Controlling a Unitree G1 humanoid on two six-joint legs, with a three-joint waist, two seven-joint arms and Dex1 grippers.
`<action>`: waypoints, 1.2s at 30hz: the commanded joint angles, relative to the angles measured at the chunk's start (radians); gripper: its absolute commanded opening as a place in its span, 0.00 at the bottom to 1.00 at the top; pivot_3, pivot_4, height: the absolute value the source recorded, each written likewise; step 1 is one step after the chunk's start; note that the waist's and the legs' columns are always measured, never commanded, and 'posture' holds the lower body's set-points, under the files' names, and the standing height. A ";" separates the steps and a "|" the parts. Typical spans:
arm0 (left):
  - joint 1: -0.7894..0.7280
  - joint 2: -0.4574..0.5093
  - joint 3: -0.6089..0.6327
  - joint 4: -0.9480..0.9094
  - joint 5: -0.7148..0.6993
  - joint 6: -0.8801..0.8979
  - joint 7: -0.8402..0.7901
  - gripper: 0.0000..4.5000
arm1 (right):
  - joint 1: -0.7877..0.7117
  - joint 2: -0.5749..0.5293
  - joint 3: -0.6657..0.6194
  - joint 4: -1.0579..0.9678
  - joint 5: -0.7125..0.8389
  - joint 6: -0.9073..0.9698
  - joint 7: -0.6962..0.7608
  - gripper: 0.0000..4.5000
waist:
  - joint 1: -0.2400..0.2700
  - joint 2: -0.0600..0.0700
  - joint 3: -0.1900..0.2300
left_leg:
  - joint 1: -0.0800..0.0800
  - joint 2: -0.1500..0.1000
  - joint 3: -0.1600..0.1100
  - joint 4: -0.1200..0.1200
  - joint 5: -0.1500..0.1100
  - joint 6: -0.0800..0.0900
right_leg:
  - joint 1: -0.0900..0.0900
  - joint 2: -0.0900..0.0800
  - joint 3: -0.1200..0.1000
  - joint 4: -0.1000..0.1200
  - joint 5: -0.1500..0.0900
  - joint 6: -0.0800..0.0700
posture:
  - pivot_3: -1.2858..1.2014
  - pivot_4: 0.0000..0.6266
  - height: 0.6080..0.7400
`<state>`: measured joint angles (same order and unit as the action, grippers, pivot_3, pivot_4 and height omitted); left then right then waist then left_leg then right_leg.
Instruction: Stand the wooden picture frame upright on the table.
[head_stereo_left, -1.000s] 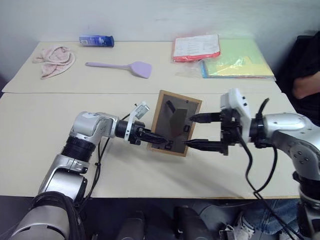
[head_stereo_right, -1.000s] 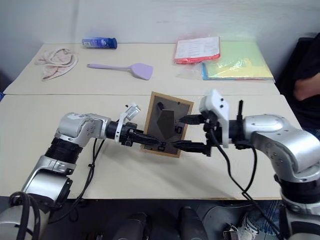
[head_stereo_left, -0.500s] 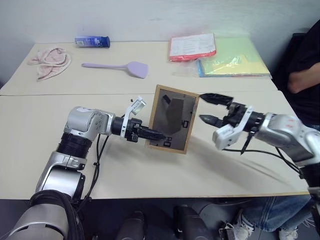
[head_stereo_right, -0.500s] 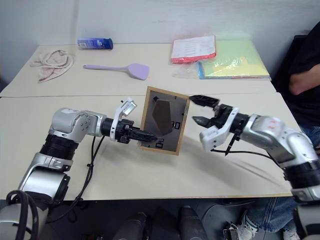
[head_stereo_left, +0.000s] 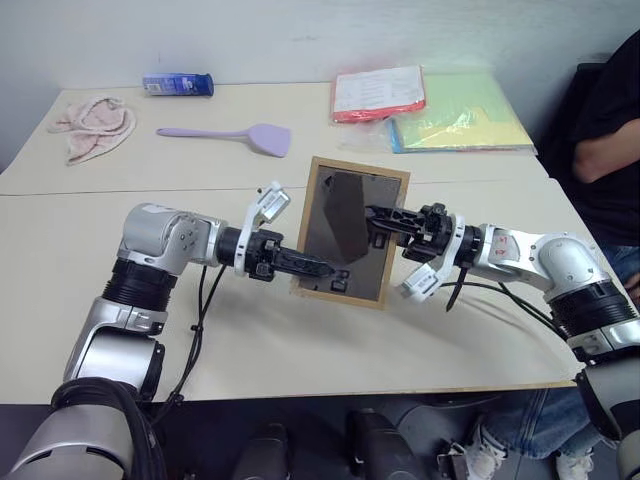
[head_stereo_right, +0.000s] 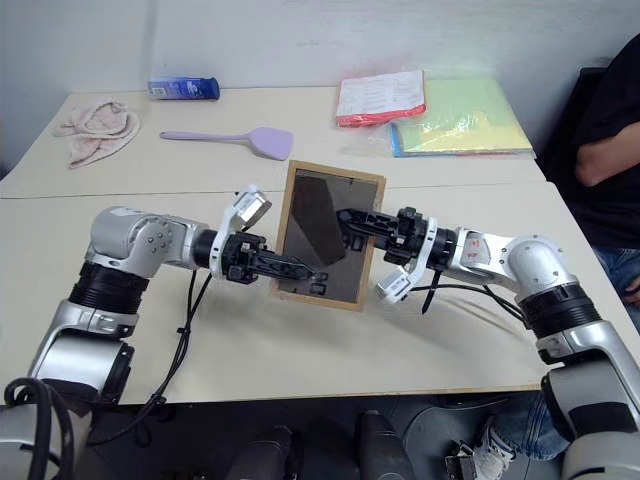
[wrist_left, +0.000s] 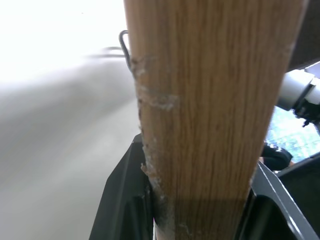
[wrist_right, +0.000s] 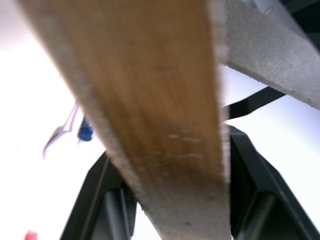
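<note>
1. On the near half of the table (head_stereo_left: 330, 350), cream-topped and wide, both arms meet at the middle, and that's where it's all happening.
2. The wooden picture frame (head_stereo_left: 347, 238) is held upright, dark back panel toward us, leaning slightly. I can't tell if its foot bears any weight on the tabletop.
3. The left gripper (head_stereo_left: 318, 268) comes in from the left side, fingers pinched on the frame's lower left border; the wrist view shows the wood edge wedged between its two pads.
4. The right gripper (head_stereo_left: 378, 220) reaches in from the right, fingers narrowed around the frame's right edge near the back stand, the wood running between them in its wrist view. I'd call that a light hold.
5. To finish well, I'd say: swing the stand out fully, settle the bottom edge flat, and release one side at a time, watching for a tip backward.
</note>
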<state>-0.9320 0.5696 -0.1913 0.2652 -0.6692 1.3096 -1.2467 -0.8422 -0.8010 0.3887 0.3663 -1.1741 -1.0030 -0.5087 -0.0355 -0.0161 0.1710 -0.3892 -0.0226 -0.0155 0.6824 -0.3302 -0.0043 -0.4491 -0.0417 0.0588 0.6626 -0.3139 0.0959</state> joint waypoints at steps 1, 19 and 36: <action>0.014 0.065 0.043 -0.060 0.008 -0.031 0.023 0.52 | -0.021 -0.031 0.006 0.042 0.042 -0.034 0.015 0.33 | -0.001 0.000 0.000 | 0.000 0.000 -0.001 0.000 0.000 0.000 | 0.001 0.000 0.000 0.000 0.000 0.000 | 0.52 0.24 1.00; 0.484 0.326 0.427 -0.493 0.088 -0.631 0.091 1.00 | 0.231 0.177 0.042 -0.289 1.796 0.835 1.174 0.28 | -0.025 0.001 0.001 | 0.001 0.004 -0.005 0.002 -0.002 0.004 | 0.009 -0.002 -0.003 -0.002 0.000 0.000 | 0.52 0.24 1.00; 0.430 0.218 0.422 -0.470 0.084 -0.694 0.260 1.00 | 0.330 0.375 -0.137 -0.209 1.876 1.400 1.275 0.36 | 0.007 0.000 0.000 | 0.001 0.002 -0.004 0.003 -0.003 0.005 | 0.006 -0.003 -0.002 0.000 0.000 0.000 | 0.52 0.24 1.00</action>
<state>-0.4831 0.7666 0.2237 -0.1911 -0.5731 0.6239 -0.9821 -0.5297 -0.4197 0.2755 0.1585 0.7353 0.3614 0.7610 -0.0288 -0.0162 0.1711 -0.3883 -0.0205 -0.0193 0.6850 -0.3333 0.0004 -0.4434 -0.0445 0.0568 0.6627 -0.3136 0.0964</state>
